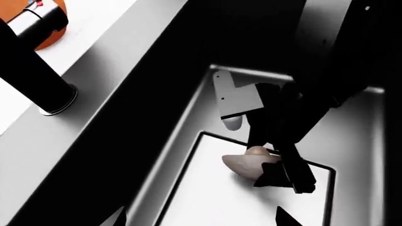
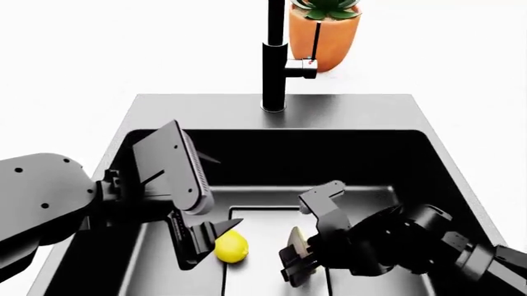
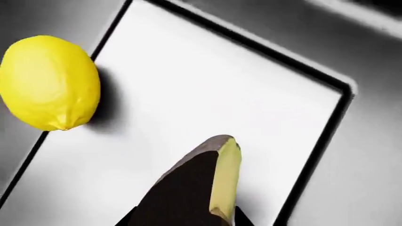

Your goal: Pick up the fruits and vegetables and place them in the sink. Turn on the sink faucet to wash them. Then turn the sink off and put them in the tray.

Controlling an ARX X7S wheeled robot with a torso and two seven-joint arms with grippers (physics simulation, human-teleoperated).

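Right pincer low inside sink, clamped on halved avocado, held on edge above pale drain plate. Lemon resting on sink floor at plate's edge, just beside left pincer; left pincer spread wide, gripping nothing. Black faucet upright on rear rim, side lever toward orange plant pot behind.

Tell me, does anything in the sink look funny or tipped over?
Yes. The halved avocado with dark skin stands on its edge instead of lying flat, pinched in the right tool over the black sink's drain plate. The small yellow lemon just sits loose on the bottom beside the left tool.
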